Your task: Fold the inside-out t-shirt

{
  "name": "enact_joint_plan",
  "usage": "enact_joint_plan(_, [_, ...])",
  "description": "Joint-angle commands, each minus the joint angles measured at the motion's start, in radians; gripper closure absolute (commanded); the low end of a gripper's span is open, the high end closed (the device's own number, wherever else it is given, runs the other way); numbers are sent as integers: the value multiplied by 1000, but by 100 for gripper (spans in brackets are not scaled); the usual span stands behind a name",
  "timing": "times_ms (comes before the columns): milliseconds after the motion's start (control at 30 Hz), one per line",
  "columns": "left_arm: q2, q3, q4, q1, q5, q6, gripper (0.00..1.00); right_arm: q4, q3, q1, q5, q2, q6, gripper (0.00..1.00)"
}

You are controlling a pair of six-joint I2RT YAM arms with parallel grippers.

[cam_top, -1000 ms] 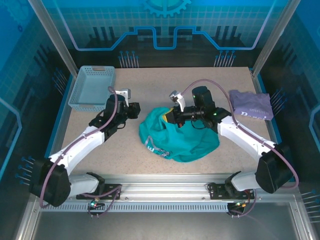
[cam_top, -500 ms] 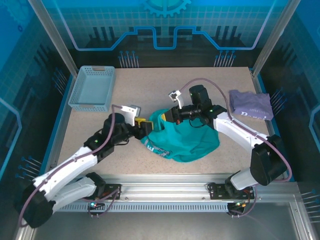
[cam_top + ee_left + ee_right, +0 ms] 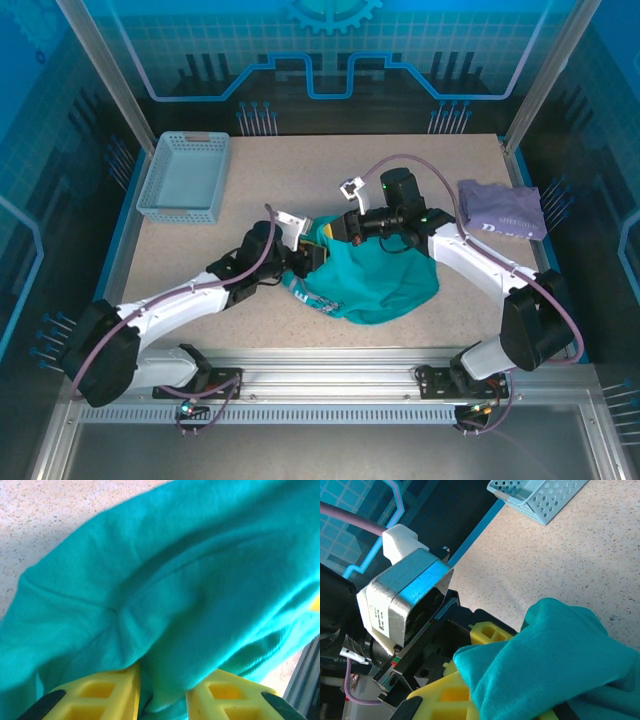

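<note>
The inside-out t-shirt [image 3: 375, 282] is a teal heap at the middle of the table. My right gripper [image 3: 336, 232] is shut on its upper left edge and holds that edge lifted. In the right wrist view the teal cloth [image 3: 555, 655] drapes over my right gripper [image 3: 507, 697] and hides its far finger. My left gripper [image 3: 306, 256] is at the shirt's left edge, just below the right one. In the left wrist view a thick fold of the shirt [image 3: 170, 605] fills the gap of my left gripper [image 3: 162, 687], touching both yellow fingers [image 3: 100, 695].
A light blue basket [image 3: 185, 178] stands at the back left of the table and shows in the right wrist view as the basket [image 3: 540, 500]. A folded lavender garment [image 3: 500, 210] lies at the right edge. Bare speckled table [image 3: 200, 250] lies left of the shirt.
My left arm has swung right from beside the basket to the shirt's left edge, and its jaws are closing on a fold. The right gripper kept its hold, shifting slightly.
</note>
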Motion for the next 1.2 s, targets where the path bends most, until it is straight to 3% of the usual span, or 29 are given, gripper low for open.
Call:
enact_joint_plan(0, [31,39,78,-2,2,24,83,9,14,-17,-24,7,7,97])
enact_joint_plan(133, [2,46,48,-1,30,18,100,-94,38,-27,46,-11,-77,96])
enact_joint_plan(233, [-95,49,10,8,103,-60,100,-264,100,-7,200,-22,-255,93])
enact_joint_plan(367, [-204,82,-55,39,225,-306,100,-375,146,29,386,-17,-416,89])
enact_joint_plan(533, [-219,83,-101,85,317,-552,100,-378,153,56,566,-16,-402,80])
enact_joint_plan(700, [-235,55,-61,91,295,-578,100,-371,88,85,691,-105,-362,71])
enact_joint_plan(800, [-235,47,-57,91,283,-560,100,-337,5,102,672,-214,-363,67])
enact_joint_plan(1000, [-234,32,-37,93,291,-558,100,-160,-166,187,454,-345,-364,62])
enact_joint_plan(1167, [-241,34,-44,93,293,-547,100,-48,-185,231,372,-294,-340,74])
